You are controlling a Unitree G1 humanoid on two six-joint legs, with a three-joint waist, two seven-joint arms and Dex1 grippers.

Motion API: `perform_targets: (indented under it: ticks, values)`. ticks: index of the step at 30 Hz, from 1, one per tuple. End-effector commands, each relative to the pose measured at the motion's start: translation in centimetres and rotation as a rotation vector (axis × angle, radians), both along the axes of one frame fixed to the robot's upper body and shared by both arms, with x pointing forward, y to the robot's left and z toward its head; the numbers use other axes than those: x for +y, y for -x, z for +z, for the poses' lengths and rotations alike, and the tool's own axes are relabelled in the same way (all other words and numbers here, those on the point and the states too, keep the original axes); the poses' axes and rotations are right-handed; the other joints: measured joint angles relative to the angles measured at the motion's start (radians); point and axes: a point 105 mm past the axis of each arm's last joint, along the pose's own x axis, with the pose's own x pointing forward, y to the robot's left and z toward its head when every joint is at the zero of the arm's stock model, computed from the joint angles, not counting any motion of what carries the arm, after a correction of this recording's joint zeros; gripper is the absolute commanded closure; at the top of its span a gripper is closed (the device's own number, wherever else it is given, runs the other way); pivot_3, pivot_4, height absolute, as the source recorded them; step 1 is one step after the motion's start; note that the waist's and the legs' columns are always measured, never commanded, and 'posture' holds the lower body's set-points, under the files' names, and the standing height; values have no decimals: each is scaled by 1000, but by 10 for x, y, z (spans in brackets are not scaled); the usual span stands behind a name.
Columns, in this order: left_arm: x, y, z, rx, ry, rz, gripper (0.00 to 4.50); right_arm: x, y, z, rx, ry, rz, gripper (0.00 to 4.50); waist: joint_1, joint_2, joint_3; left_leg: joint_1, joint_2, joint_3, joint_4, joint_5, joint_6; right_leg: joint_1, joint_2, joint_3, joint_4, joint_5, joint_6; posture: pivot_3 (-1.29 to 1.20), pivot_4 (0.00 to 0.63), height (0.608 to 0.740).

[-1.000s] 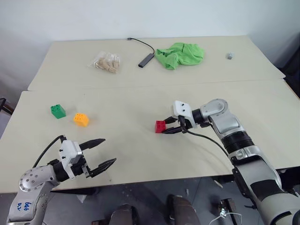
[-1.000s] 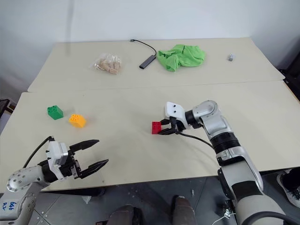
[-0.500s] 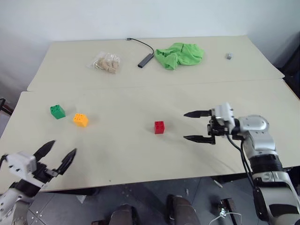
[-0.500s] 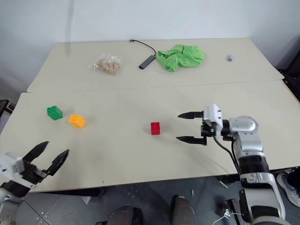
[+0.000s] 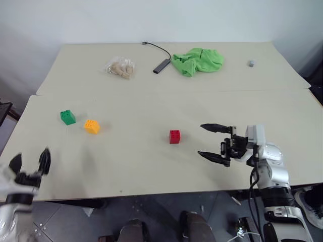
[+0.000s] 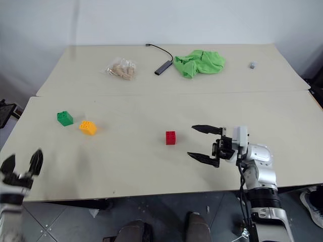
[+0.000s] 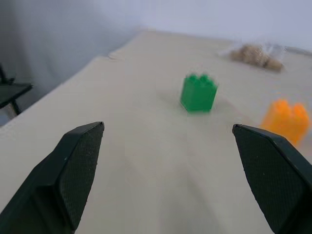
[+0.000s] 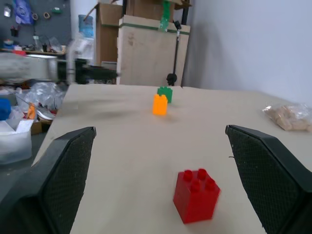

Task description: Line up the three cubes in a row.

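Three studded cubes are counted (one red cube, one green cube, one orange cube), plus one clear bag, one green cloth, one tiny grey block.

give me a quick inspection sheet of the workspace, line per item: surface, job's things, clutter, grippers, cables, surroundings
surface: two beige tables pushed together, seam running across between them
job's things: green cube and yellow-orange cube close together on the near table's left; red cube alone near the middle, well apart from the pair; no row of three yet
clutter: clear bag of tan pieces, green cloth, tiny grey block, all on the far table
grippers: left gripper open at the near left edge, holding nothing; right gripper open, right of the red cube, not touching it
cables: dark cable with flat adapter on the far table
surroundings: pale wall behind; cardboard boxes in the right wrist view
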Motion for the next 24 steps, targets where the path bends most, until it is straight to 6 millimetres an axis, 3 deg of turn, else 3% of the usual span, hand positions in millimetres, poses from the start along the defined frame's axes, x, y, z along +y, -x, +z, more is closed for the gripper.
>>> perform_targets:
  ticks: [1, 8, 11, 20, 24]
  values:
    - [-12, -29, 16, 1, -35, 15, 0, 3, 3, 12, -55, -10, 13, 31, -3, -1, -1, 0, 0, 0, 0, 0, 0, 0, 0, 0, 0, 0, 0, 0, 150, 740]
    - [-14, -91, 24, 24, -19, 130, 0, 17, 4, 29, -91, -41, 31, 31, -29, -2, -1, 1, 0, 1, -4, 1, -3, -2, 1, -6, 1, 0, 0, 0, 150, 740]
    - [-2, -95, 26, 28, -27, 243, 0, 20, 6, 31, -90, -45, 28, 31, -31, -2, -1, 1, 0, 1, -4, 1, -3, -2, 1, -6, 1, 0, 0, 0, 150, 740]
    - [-7, -109, 14, 76, 51, 248, 0, 23, 10, 34, -79, -49, 1, 31, -27, -3, -1, 0, 0, -1, -4, 1, -3, -1, 0, -7, 1, 0, 0, 0, 150, 740]
    - [-4, -108, 10, 108, 54, 249, 959, 24, 10, 35, -83, -49, -2, 0, -28, -3, -1, 0, 0, -1, -4, 1, -3, -1, 0, -7, 1, 0, 0, 0, 150, 740]
